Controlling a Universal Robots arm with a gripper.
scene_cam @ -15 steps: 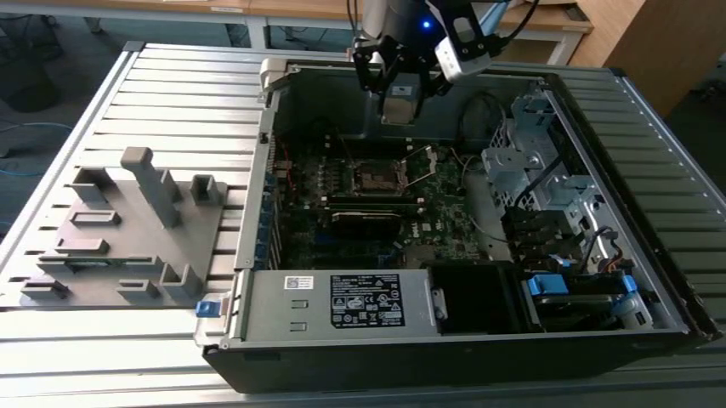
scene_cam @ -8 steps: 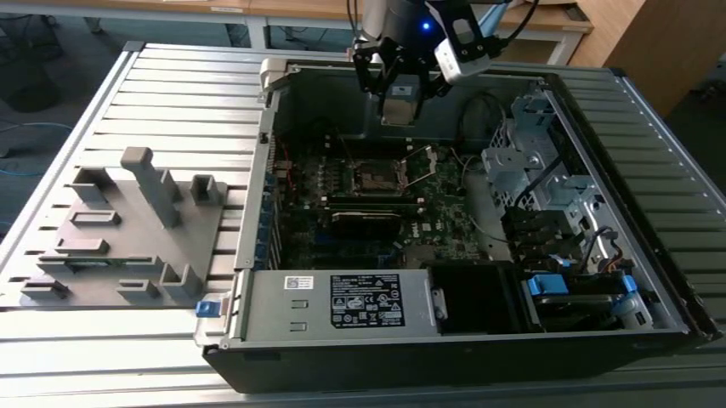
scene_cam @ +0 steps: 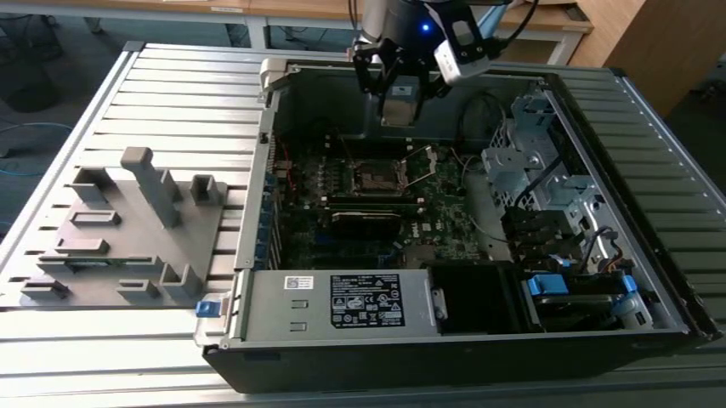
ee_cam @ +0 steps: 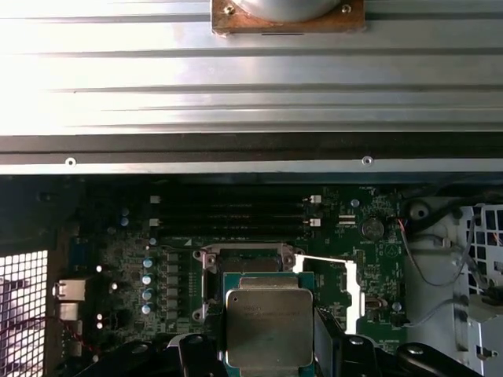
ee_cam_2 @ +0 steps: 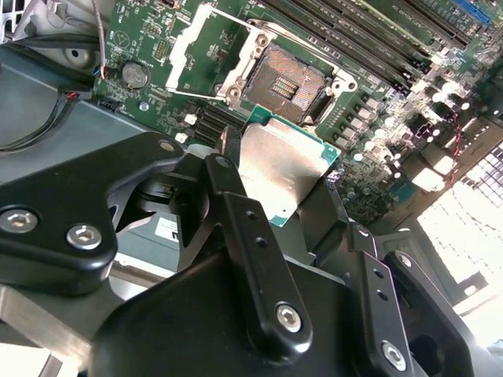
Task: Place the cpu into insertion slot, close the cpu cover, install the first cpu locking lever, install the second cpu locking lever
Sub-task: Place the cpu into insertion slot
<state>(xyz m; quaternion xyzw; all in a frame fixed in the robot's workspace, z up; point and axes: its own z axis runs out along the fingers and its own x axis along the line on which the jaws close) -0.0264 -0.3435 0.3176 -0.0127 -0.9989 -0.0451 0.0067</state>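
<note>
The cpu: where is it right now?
In the second wrist view the cpu is clamped between the fingers of the gripper, above the empty socket on the motherboard, not yet seated.

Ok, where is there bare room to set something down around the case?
Bare slatted table lies between the grey fixture and the table's far edge, beside the case wall. Inside the case is crowded: the gripper holds the cpu above the motherboard.

A robotics workshop: opened computer case lying on a slatted aluminium bench.
</note>
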